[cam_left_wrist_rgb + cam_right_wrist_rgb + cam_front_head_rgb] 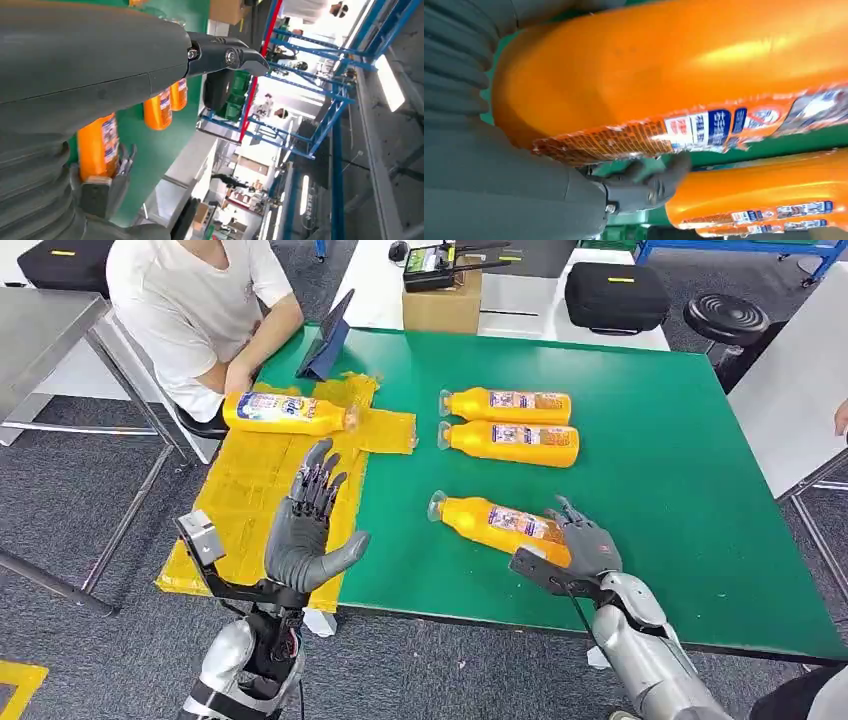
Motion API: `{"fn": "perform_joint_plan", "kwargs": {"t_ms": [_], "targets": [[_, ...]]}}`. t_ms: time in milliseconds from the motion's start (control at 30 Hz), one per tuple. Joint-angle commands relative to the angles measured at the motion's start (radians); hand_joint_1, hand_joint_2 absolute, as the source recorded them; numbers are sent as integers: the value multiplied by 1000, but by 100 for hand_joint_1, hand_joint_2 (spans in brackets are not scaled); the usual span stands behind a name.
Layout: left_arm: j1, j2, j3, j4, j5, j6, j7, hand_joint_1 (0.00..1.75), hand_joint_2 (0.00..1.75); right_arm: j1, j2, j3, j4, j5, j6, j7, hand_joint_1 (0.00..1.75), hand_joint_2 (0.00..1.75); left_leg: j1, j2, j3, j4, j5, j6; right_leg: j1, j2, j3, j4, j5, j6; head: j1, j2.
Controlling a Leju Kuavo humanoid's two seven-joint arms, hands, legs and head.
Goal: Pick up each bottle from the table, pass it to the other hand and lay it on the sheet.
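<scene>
The right hand is closing on the base of the nearest bottle on the table; the left hand hovers open, empty, above the sheet.

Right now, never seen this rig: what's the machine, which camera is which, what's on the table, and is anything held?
It is a two-legged humanoid robot with two silver arms, each ending in a many-fingered hand. The wide picture comes from its head, looking down; the other two come from cameras at each wrist, so they look turned.

On the green table lie three orange bottles: two side by side at the back, and a near bottle. A fourth bottle lies on the yellow sheet, beside a seated person.

The right hand is closing around the base of the near bottle, which seems to rest on the table. The left hand hovers open, holding nothing.
</scene>
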Motion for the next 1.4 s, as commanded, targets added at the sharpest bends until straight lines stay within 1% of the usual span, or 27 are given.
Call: {"fn": "perform_joint_plan", "kwargs": {"t_ms": [33,167,200,233,333,433,467,500,533,600,667,700,733,767,800,833,900,933,967,1033,1100,1133,1200,1233,1267,1300,1400], "targets": [[-42,35,-24,87,3,-4,15,0,175,6,-6,39,102,-38,45,-26,175,175,1,0,4,-1,0,-1,1,-2,4,-1,-1,-1,0,0],[-42,35,-24,87,3,-4,15,0,175,6,-6,39,102,-38,45,-26,175,175,0,0,4,-1,0,-1,1,-2,4,-1,-1,-1,0,0],[-47,35,-24,95,4,-3,20,0,175,6,-5,32,104,-59,54,-30,175,175,1,-1,6,-2,0,-1,1,-3,6,-2,-1,-2,0,0],[-52,32,-23,113,1,8,28,0,175,11,-4,27,106,-76,58,-35,175,175,1,0,4,-1,0,-1,1,-2,5,-1,-1,-1,0,0],[-42,37,-21,122,0,11,28,0,175,56,-15,27,95,-97,43,-56,175,175,1,-2,7,-3,0,-1,1,-4,8,-3,-1,-2,0,0],[-25,50,-21,128,1,6,48,0,175,102,-23,38,59,-114,23,-100,175,175,1,-3,8,-4,0,-2,1,-6,10,-4,-2,-3,0,0],[-18,51,-19,132,-1,7,49,0,175,115,-15,27,48,-139,26,-113,175,175,1,-1,6,-2,0,-1,1,-3,7,-2,-1,-1,0,0],[-17,53,-20,141,-13,13,50,0,175,135,0,-15,25,-218,61,-159,175,175,1,-3,8,-3,-1,-2,2,-5,9,-4,-2,-2,0,0],[-17,51,-24,155,-45,33,32,0,175,160,15,-52,-5,-291,91,-200,175,175,1,-1,7,-3,-1,-1,1,-3,8,-3,-1,-2,0,0],[-8,44,-32,177,-107,82,7,0,175,200,43,-105,-64,-383,92,-251,175,175,1,-2,8,-3,-1,-2,2,-4,9,-4,-1,-2,0,0],[10,41,-58,196,-265,196,-61,0,175,246,66,-129,-158,-422,56,-282,175,175,1,-1,8,-3,-1,-2,2,-3,9,-3,-2,-3,0,0],[8,50,-85,211,-496,363,-164,0,175,271,76,-147,-217,-464,69,-310,175,175,1,0,8,-3,-1,-2,1,-2,8,-3,-1,-2,0,0],[24,17,-74,231,-530,397,-169,0,175,303,82,-156,-292,-487,64,-340,175,175,1,0,6,-2,-1,-1,1,-2,7,-2,-1,-2,0,0],[39,-2,-54,230,-454,340,-148,0,175,338,87,-167,-362,-500,55,-344,175,175,1,-1,8,-3,-1,-2,1,-3,8,-2,-2,-3,0,0],[56,-13,-52,233,-433,327,-158,0,175,380,100,-181,-452,-534,56,-357,175,175,1,0,6,-2,-1,-2,1,-2,7,-2,-2,-2,0,0],[63,-17,-56,237,-409,313,-156,0,175,401,112,-188,-503,-553,53,-357,175,175,1,0,5,-2,-2,-1,1,-2,5,-1,-2,-2,0,0],[77,-15,-64,244,-309,246,-129,0,175,425,139,-189,-583,-589,35,-359,175,175,0,-2,3,-1,-2,-1,0,-2,4,0,-2,-2,0,0],[79,-13,-72,251,-264,215,-110,0,175,437,166,-199,-623,-626,17,-378,175,175,0,-3,4,-1,-3,-1,1,-2,5,0,-4,-3,0,0],[80,-10,-82,255,-246,205,-108,0,175,446,173,-186,-655,-637,10,-376,175,175,0,-2,1,0,-3,-1,0,-1,3,1,-4,-2,0,0],[68,21,-116,271,-205,159,-92,0,175,455,187,-172,-694,-670,-10,-386,175,175,0,0,-1,0,-3,-2,0,1,0,1,-4,-2,0,0],[70,48,-157,279,-190,107,-83,0,175,465,189,-154,-724,-683,-27,-389,175,175,0,-2,-3,-1,-1,-1,0,-2,-2,0,-3,-1,0,0],[72,49,-158,278,-189,106,-85,0,175,465,189,-153,-725,-683,-28,-389,175,175,0,-2,-1,-1,-3,-2,0,-3,0,1,-4,-2,0,0],[73,48,-159,278,-189,106,-85,0,175,466,187,-153,-724,-683,-28,-389,175,175,0,-2,-3,-1,-2,-1,0,-2,-1,0,-3,-2,0,0],[66,66,-189,274,-196,65,-83,0,175,462,186,-153,-720,-694,-30,-397,175,175,0,-1,0,-1,-3,-2,0,-1,1,0,-4,-2,0,0],[64,79,-215,278,-169,-4,-59,0,175,454,187,-144,-719,-700,-31,-405,175,175,0,-2,-2,-1,-2,-1,0,-1,-1,0,-3,-2,0,0],[61,79,-229,290,-143,-48,-50,0,175,440,185,-128,-715,-696,-41,-415,175,175,0,-1,0,-1,-3,-2,0,-1,1,0,-4,-3,0,0],[51,68,-231,307,-118,-61,-39,0,175,426,187,-117,-710,-690,-61,-420,175,175,0,-2,-4,-1,-1,-1,0,-1,-3,0,-2,-1,0,0]]}}
